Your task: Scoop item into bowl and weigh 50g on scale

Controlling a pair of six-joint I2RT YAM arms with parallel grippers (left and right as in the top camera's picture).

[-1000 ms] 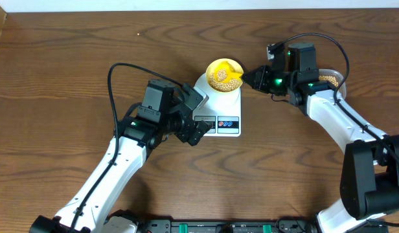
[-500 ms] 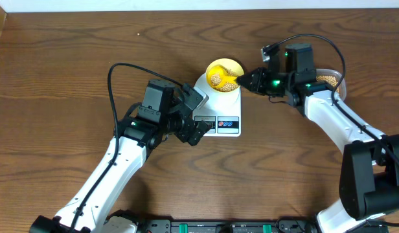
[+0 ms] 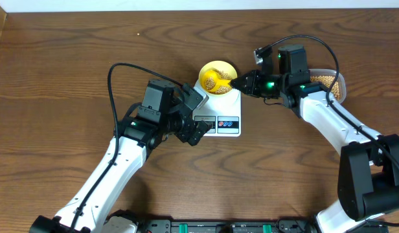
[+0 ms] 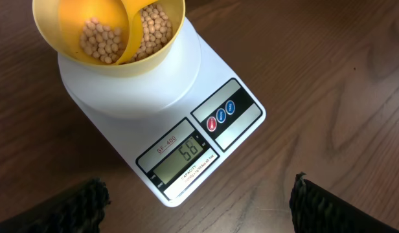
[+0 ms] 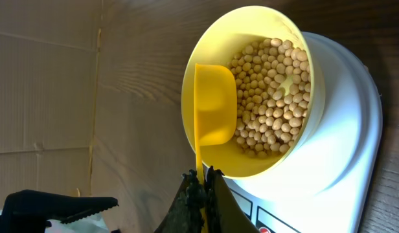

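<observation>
Scoop point(image 5: 214, 107) sat clamped in right gripper point(image 5: 201, 178), inside bowl point(image 5: 193, 65); left gripper point(image 3: 199, 115) gaped apart. Scale point(image 4: 180, 71) read 56, so a few soybeans point(image 5: 274, 97) probably needed lifting out, gently.

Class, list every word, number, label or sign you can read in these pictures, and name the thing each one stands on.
"56": on the grey display of the scale.
"SF-400": printed on the scale's face, just above that display.
The small print under the display is too small to read.
The symbols on the red and blue buttons are too small to read.
Nothing is legible in the overhead or right wrist views.
</observation>
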